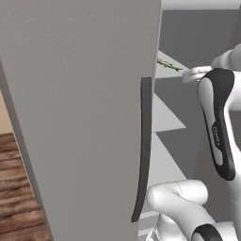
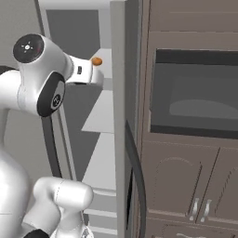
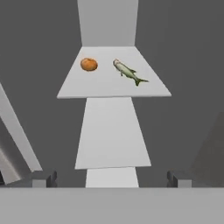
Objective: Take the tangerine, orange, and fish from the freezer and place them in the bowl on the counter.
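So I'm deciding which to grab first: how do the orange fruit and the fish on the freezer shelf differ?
The orange fruit is round and plain orange; the fish is long, slim and silvery green. In the hand view the fruit sits left, the fish right, lying at a slant. Both rest apart on the same white shelf.

A: Freezer (image 1: pixel 84 117) door swung open, handle (image 1: pixel 143 150) on its edge. Shelves (image 3: pixel 109 85) stacked inside.

B: Top shelf contents?

A: Orange (image 3: pixel 89 64) left, fish (image 3: pixel 128 71) right, apart. Oven (image 2: pixel 193 100) beside the freezer, cabinets (image 2: pixel 186 186) below it.
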### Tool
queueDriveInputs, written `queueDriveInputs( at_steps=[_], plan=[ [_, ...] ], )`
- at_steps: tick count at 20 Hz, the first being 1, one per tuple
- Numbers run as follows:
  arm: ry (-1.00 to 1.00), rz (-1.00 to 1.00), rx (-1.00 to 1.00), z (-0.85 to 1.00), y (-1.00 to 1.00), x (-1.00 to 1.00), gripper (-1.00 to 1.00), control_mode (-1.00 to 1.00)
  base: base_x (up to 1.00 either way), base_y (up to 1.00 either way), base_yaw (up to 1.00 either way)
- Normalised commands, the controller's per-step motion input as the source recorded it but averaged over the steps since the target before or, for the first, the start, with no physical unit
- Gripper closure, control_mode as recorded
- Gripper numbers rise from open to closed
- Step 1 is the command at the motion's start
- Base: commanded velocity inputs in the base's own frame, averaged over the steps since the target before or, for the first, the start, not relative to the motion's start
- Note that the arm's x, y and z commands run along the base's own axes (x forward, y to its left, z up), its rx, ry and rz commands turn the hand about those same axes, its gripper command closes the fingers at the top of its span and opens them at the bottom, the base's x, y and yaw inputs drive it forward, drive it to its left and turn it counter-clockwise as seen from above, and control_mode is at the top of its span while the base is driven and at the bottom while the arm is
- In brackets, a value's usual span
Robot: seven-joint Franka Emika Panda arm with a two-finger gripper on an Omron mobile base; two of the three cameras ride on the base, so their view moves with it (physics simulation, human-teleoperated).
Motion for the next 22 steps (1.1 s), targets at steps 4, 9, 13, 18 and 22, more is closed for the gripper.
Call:
queueDriveInputs(
  at_steps=[4, 9, 13, 18, 22],
  plan=[
    [0.0, 0.03, 0.0, 0.0, 0.0, 0.67, -1.0, -1.0, 0.0, 0.0, 0.0],
    [0.0, 0.01, 0.0, 0.0, -0.21, 0.78, -1.0, -1.0, 0.0, 0.0, 0.0],
    [0.02, 0.0, 0.0, -0.04, -0.23, 0.73, -1.0, -1.0, 0.0, 0.0, 0.0],
    [0.06, 0.0, 0.0, -0.16, -0.02, 0.66, -1.0, -1.0, 0.0, 0.0, 0.0],
    [0.06, 0.01, 0.0, -0.17, -0.02, 0.59, -1.0, -1.0, 0.0, 0.0, 0.0]
  ],
)
